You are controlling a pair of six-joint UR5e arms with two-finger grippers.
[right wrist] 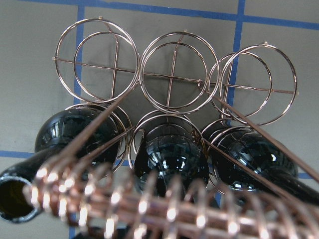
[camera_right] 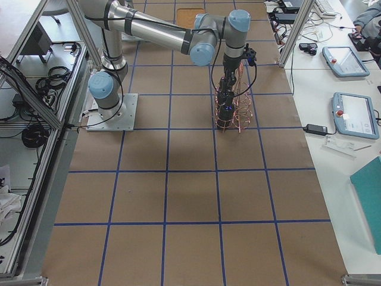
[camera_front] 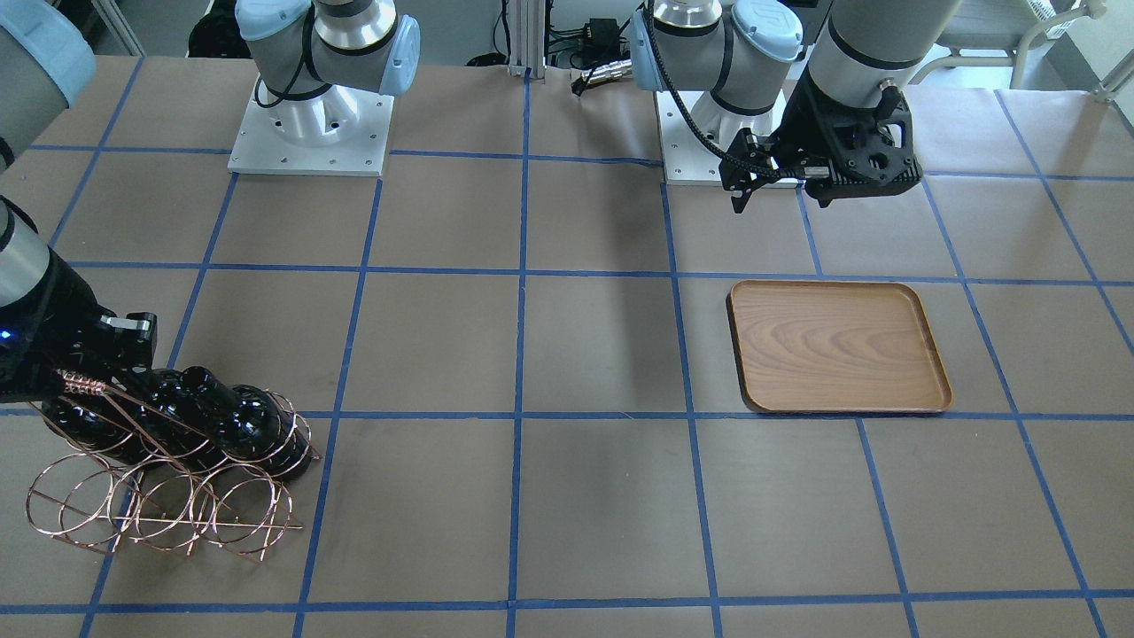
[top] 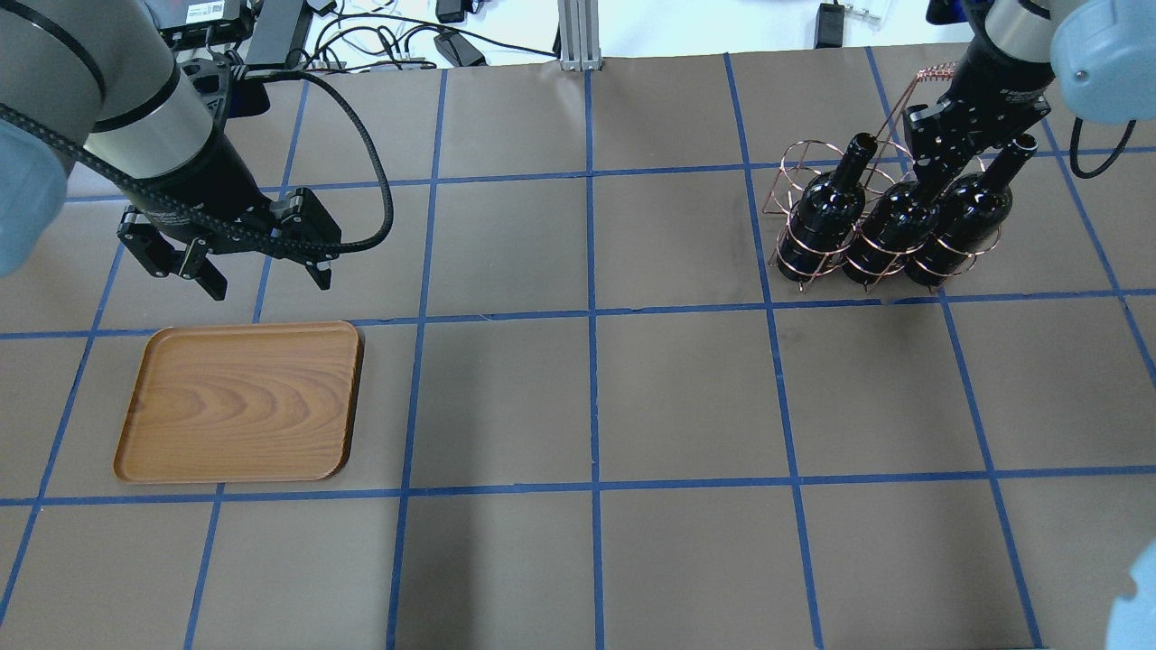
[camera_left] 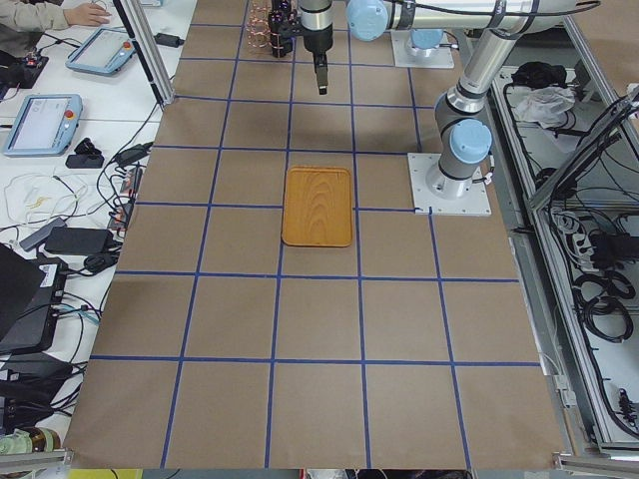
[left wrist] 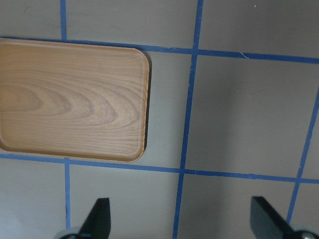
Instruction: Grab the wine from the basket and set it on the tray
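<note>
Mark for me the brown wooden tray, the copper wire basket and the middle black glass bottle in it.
Brown wooden tray (top: pixel 239 402): overhead view, bare middle of its floor.
Copper wire basket (right wrist: pixel 164 201): right wrist view, twisted handle.
Middle black glass bottle (top: pixel 890 217): overhead view, upper body.

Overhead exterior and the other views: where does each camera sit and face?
Overhead exterior: behind the robot, looking forward and down; left gripper near tray, right gripper at basket.
Exterior front-facing: across the table, facing the robot's bases; sides mirrored.
Exterior left: table's left end, looking along it; left arm nearest.
Exterior right: opposite end; right arm nearest.
Left wrist: down past its open gripper onto the tray.
Right wrist: down past the basket handle onto wine bottles.
Shared: overhead and front-facing both show tray and basket.
</note>
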